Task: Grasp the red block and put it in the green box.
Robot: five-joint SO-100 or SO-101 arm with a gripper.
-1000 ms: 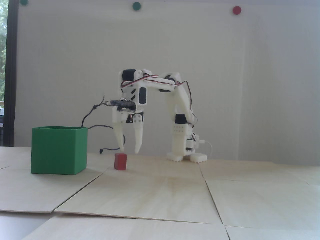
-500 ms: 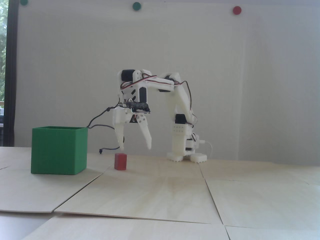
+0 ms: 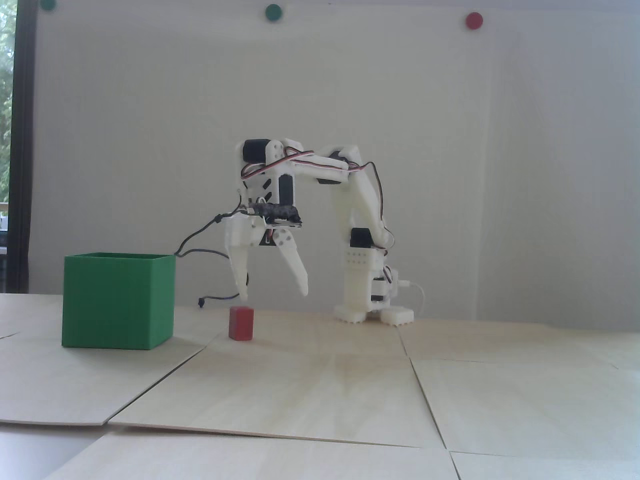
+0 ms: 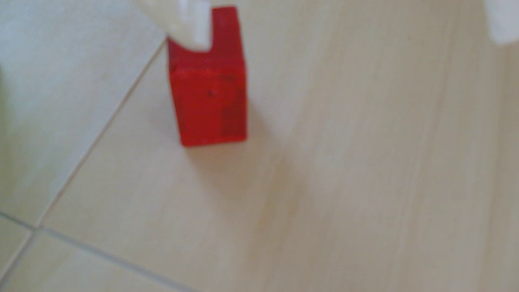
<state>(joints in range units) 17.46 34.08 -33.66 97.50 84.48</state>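
On table (image 3: 320, 390): red block (image 3: 241, 324) matte, upright, taller than wide; jaws spread apart above.

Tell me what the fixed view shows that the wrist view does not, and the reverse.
Only the fixed view shows the green box, the whole white arm, the wall dots and the open claw hanging just above the table. Only the wrist view shows the red block's top face from above, with one finger overlapping its upper left corner and the other off at the right edge. Both show the red block standing on the pale wooden panels, not gripped.
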